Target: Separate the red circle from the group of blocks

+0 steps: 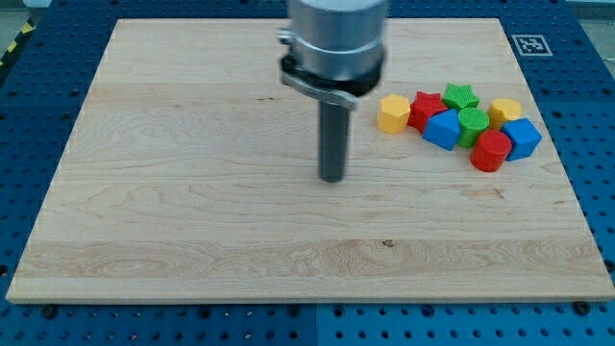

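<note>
While your tip [332,179] rests on bare table [192,211], well to the view's left of the cluster, note there's no gripper, just a rod holding nothing. Red circle [490,152] sits at the cluster's lower right edge, touching the green circle [473,123] and blue block [523,137]. You'd likely circle round to push it clear.

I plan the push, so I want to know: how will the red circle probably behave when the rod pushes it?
The red circle looks squat and rigid, so it should slide, not tip. It touches a blue block and seems to touch the green circle, so pushing towards them would probably move them too. Its round side may deflect my tip, now well to its left.
</note>
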Available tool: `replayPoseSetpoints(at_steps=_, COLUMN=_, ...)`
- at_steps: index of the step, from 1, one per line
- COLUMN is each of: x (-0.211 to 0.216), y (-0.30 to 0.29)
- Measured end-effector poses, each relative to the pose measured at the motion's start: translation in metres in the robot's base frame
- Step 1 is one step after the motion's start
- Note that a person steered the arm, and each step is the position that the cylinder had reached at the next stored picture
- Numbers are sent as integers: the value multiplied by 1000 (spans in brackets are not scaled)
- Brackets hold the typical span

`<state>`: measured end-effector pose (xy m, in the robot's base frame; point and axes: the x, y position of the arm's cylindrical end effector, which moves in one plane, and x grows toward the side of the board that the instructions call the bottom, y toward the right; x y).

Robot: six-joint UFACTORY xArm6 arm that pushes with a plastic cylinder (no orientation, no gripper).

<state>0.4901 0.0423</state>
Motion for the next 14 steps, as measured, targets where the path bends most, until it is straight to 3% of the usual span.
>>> replayPoseSetpoints(at_steps=3, x=22, y=180)
replayPoseSetpoints(at_steps=4, x=23, y=182)
replayPoseSetpoints(at_steps=6, x=1, y=284)
replayPoseSetpoints(at_steps=7, x=-43, y=286)
replayPoseSetpoints(at_steps=8, x=-58, y=286)
replayPoseSetpoints(at_steps=14, x=-31, y=122)
